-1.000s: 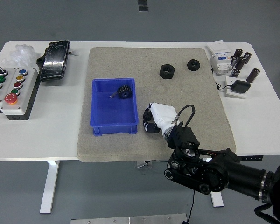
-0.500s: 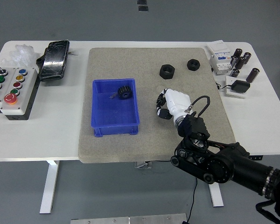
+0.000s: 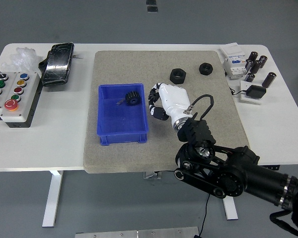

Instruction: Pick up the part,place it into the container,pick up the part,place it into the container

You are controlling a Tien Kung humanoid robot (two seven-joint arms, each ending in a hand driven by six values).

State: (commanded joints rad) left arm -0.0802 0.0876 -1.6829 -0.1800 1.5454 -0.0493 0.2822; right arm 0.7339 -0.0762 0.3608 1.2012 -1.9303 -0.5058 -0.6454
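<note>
A blue container point(image 3: 121, 128) sits on the grey mat point(image 3: 208, 109), with a black gear part point(image 3: 132, 97) inside near its far right corner. Two black nut-shaped parts lie on the mat's far side: the larger one point(image 3: 178, 75) and a smaller one point(image 3: 206, 68). My right hand point(image 3: 164, 101), white with black fingers, hovers just right of the container and below the larger nut. Its fingers are loosely curled and hold nothing. The black right arm point(image 3: 223, 171) comes in from the lower right. My left arm is out of sight.
A button box point(image 3: 10, 94) and a black device point(image 3: 58, 63) lie at the left of the table. Small electrical parts, black cylinders point(image 3: 256, 63) and a black square block point(image 3: 254, 91) crowd the far right corner.
My right hand swung right, then back left and farther away, ending beside the container's right wall, closer to the larger nut. The parts and container stayed put.
</note>
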